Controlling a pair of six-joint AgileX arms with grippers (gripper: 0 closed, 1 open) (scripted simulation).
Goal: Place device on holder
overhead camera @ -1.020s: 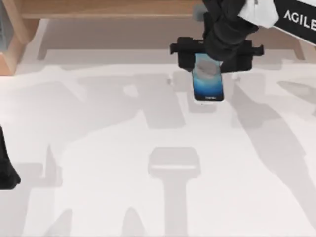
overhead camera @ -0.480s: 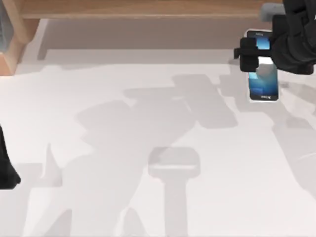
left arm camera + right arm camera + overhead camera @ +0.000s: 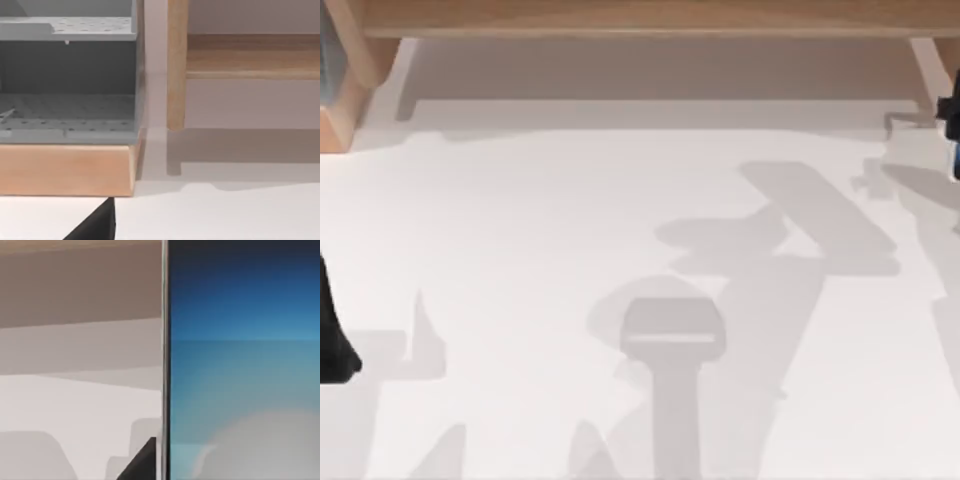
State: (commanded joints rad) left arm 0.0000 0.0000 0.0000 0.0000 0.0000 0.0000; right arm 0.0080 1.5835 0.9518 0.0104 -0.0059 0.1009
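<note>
1. At the far right edge of the top view, the right gripper [image 3: 952, 125] carries the smartphone [image 3: 240, 365]. Its wrist camera sits close against the slim, glossy screen, blue fading to a pale centre, with a thin silvery side edge.
2. Judge that gripper clamped on the smartphone: a dark finger [image 3: 142, 462] sits right beside the edge, likely a side grip so the flat back stays free for seating.
3. The holder [image 3: 672, 330] is out of view; the pale grey rounded shape mid-desk is only a shadow.
4. The matte white desk [image 3: 520, 250] lies bare.
5. The left arm [image 3: 330, 345] is parked at the left edge, facing a grey perforated shelf [image 3: 67, 107] on a wooden base; its gripper's state cannot be told
</note>
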